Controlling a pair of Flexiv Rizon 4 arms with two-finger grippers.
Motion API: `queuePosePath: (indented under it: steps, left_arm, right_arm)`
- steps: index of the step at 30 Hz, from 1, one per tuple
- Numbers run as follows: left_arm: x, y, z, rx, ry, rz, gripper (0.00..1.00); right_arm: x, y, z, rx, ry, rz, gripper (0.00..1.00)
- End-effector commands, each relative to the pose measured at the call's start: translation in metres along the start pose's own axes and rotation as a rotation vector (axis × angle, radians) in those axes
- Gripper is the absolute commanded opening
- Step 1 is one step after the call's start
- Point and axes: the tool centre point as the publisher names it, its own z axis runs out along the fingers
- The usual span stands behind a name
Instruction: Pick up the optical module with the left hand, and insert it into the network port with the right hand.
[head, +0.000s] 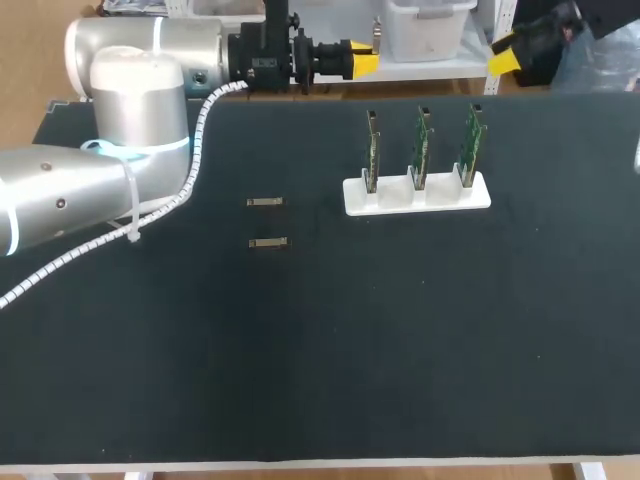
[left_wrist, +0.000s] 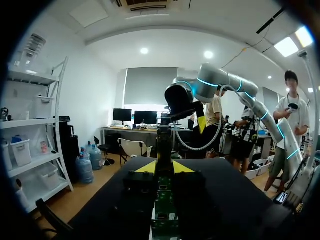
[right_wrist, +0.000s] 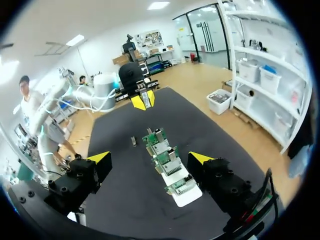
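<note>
The task begins with a pickup, and something is most likely held; a far optical module (head: 265, 202) and a near optical module (head: 268, 242) lie flat on the black desk (head: 320, 380), well apart from a white holder (head: 417, 197) in which three green boards (head: 420, 150) stand upright. The left jaws, on the left arm (head: 130, 140) at the desk's far edge, are parted by a narrow gap and most likely hold something; the right jaws, on the right arm (left_wrist: 220, 80) opposite, are spread wide and empty. The left pickup is judged to be done. One module is best approached from straight above and gripped across its narrow sides, so that its neighbour is not nudged and one end is left free. The network port cannot be made out.
</note>
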Motion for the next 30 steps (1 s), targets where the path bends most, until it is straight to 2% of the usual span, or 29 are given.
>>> queuePosePath:
  steps: [1, 19, 20, 30]
  left_arm:
    - [0.0, 0.001, 0.001, -0.001, 0.001, 0.0, 0.0]
    - [0.0, 0.001, 0.001, -0.001, 0.001, 0.0, 0.0]
    - [0.0, 0.001, 0.001, -0.001, 0.001, 0.0, 0.0]
    - [0.0, 0.001, 0.001, -0.001, 0.001, 0.0, 0.0]
  right_arm:
    - [-0.002, -0.006, 0.0, -0.205, 0.006, 0.007, 1.0]
    - [-0.002, -0.006, 0.0, -0.205, 0.006, 0.007, 1.0]
    - [-0.006, -0.005, 0.0, -0.191, 0.018, -0.033, 1.0]
    - [-0.047, 0.004, 0.007, -0.246, 0.07, -0.243, 1.0]
